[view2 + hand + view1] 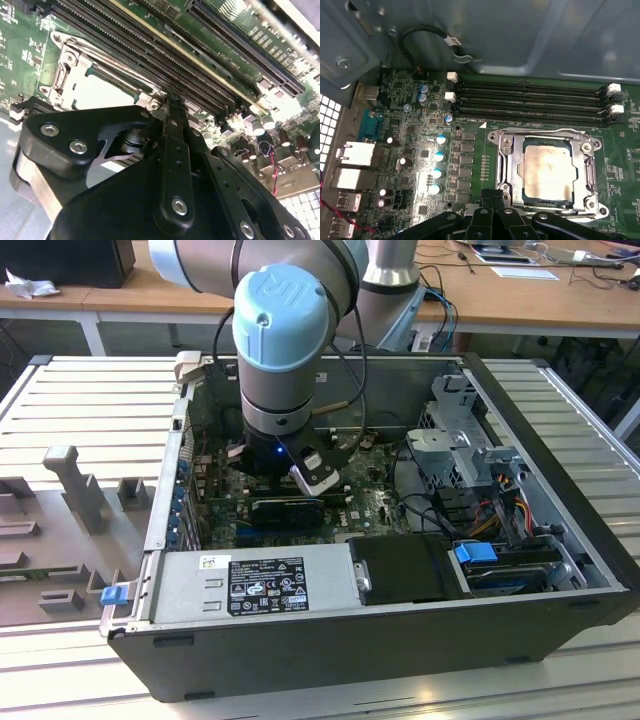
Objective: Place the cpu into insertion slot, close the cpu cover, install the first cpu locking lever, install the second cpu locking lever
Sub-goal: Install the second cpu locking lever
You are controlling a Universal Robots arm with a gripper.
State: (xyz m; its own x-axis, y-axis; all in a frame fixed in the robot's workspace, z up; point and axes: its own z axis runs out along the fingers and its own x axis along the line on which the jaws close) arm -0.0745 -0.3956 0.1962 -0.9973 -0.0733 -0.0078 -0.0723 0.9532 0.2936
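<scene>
- I work in a lab or workshop; an open computer case lies on a ribbed metal bench;
- wooden desks with cables stand behind me

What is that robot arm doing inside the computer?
The arm's gripper is down inside an open computer case, right beside the processor socket on the green motherboard. The cpu already sits in the insertion slot, and the cpu cover, a metal frame, lies closed around it.

cpu seated in insertion slot | cpu cover apparently closed
</scene>
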